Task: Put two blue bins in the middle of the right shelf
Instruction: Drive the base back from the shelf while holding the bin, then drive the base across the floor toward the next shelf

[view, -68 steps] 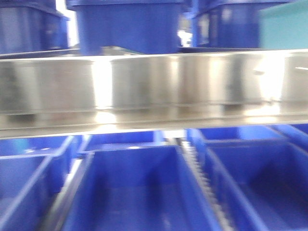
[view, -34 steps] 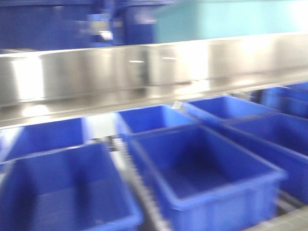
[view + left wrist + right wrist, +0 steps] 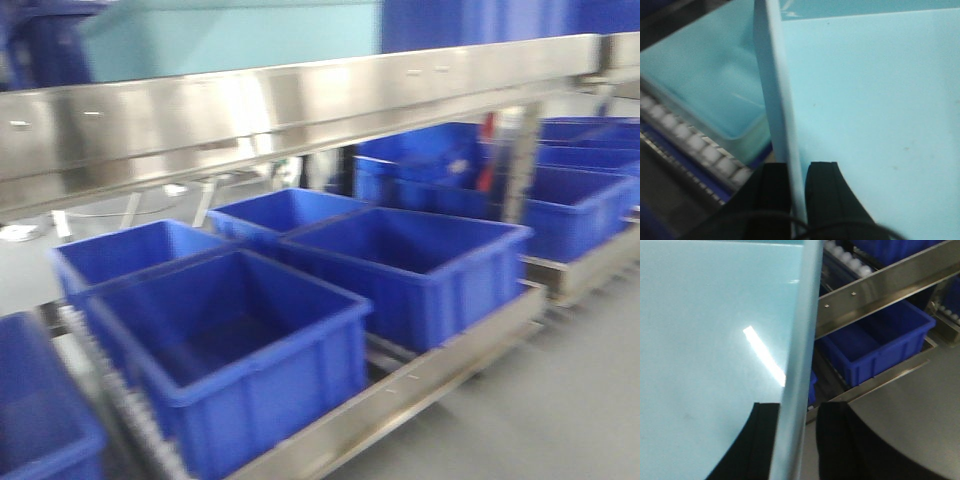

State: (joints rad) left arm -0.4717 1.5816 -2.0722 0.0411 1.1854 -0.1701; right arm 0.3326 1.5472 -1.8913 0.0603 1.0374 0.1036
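Note:
Both wrist views are filled by a pale light-blue bin (image 3: 870, 95). My left gripper (image 3: 797, 167) is shut on its upright rim (image 3: 774, 90), one black finger on each side. My right gripper (image 3: 801, 407) grips the opposite rim (image 3: 801, 335) of the same bin (image 3: 705, 330). A second light-blue bin (image 3: 700, 80) rests on rollers (image 3: 690, 145) to the left. In the front view a light-blue bin (image 3: 230, 35) shows behind the broad steel front rail (image 3: 300, 100) of a shelf tier. Whether that tier is the right shelf middle I cannot tell.
Several dark blue crates (image 3: 400, 260) sit on the bottom roller tier, others at far right (image 3: 585, 195). A steel upright (image 3: 520, 165) stands between racks. Grey floor (image 3: 560, 400) lies at lower right. A steel rail (image 3: 875, 290) and a blue crate (image 3: 875, 345) lie beside the bin.
The front view has swung right along the rack. The light-blue bin slid from top right to top left of that view, and the floor and a further rack came into sight.

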